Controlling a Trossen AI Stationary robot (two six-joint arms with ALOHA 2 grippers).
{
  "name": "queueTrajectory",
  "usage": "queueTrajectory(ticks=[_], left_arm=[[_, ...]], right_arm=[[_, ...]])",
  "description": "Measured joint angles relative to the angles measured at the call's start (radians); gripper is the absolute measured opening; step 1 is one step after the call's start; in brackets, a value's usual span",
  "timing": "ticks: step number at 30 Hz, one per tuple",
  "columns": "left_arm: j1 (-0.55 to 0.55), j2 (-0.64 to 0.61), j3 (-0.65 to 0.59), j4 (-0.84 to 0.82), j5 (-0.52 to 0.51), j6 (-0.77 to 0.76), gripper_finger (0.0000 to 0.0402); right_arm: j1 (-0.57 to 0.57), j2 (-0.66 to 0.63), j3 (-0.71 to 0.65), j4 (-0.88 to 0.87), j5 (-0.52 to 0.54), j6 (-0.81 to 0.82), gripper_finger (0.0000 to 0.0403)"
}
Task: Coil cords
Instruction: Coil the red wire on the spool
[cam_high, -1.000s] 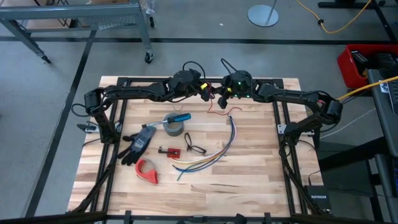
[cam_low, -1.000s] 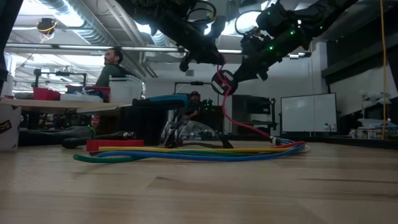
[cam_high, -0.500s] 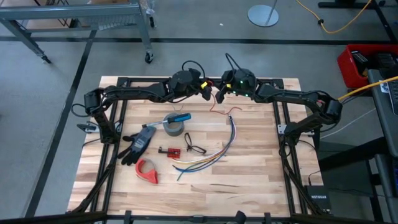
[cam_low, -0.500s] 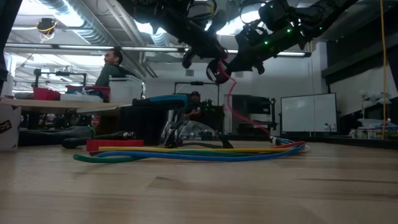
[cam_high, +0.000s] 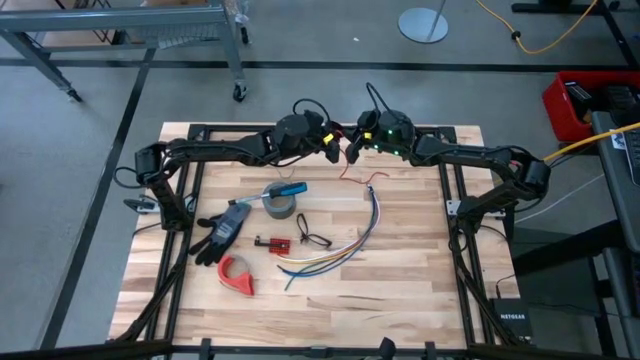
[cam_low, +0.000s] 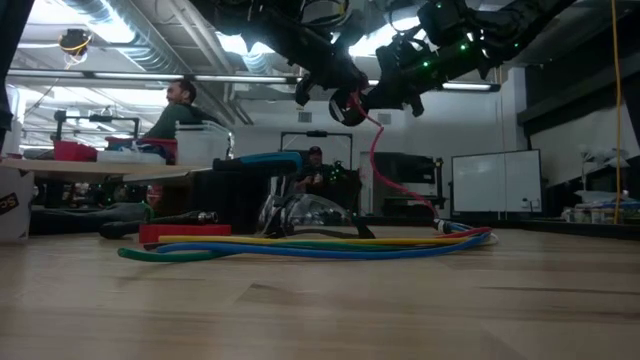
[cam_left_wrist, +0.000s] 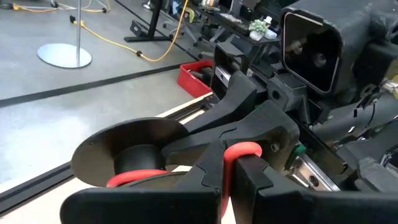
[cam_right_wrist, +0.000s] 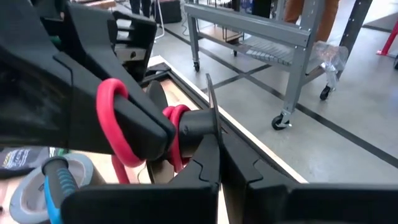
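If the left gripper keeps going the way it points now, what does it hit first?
Most likely the right gripper. The left gripper points right at it, nearly touching, with the red wire looped between them above the table; exact gap unclear.

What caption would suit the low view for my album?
Both grippers, left and right, meet high above the table, winding a red wire that trails down to the wood.

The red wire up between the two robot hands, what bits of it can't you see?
- High view: the red wire between the left gripper and right gripper is too small to count loops.
- Left wrist view: dark fingers cover most of it.
- Low view: its end lies behind the multicoloured wires.
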Motion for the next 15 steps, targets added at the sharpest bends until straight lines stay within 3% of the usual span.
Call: queueTrajectory(ticks=[15], left_arm=[[-0.005, 0.000, 0.000, 0.034, -0.001, 0.017, 0.0000]], right_arm=[[-0.001, 0.002, -0.001, 0.047, 0.015, 0.028, 0.0001]])
